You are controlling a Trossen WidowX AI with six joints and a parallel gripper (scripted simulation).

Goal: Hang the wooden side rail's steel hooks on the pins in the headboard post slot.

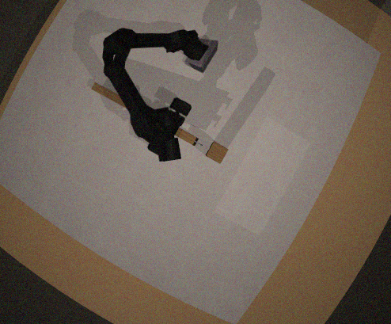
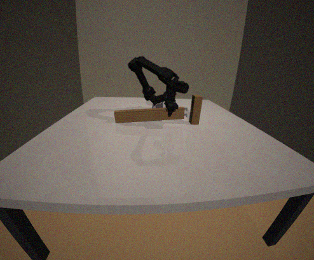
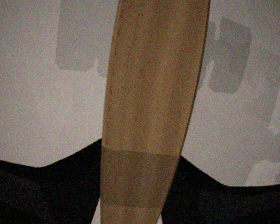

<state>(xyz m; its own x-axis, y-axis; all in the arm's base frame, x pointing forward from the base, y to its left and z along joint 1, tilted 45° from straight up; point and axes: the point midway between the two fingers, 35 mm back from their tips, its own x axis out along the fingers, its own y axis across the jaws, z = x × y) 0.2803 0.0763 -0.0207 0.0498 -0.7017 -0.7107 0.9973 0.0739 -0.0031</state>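
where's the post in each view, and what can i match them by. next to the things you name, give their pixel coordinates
top: right of the rail's hook end, just right of centre, seen end-on as a small square, post (image 1: 217,152) (image 2: 196,110)
exterior: upright, right of the rail and arm, a gap between it and the hooks (image 1: 199,142) (image 2: 185,112)
wrist: not in it
shared landmark: the rail (image 1: 108,94) (image 2: 142,115) (image 3: 150,75)
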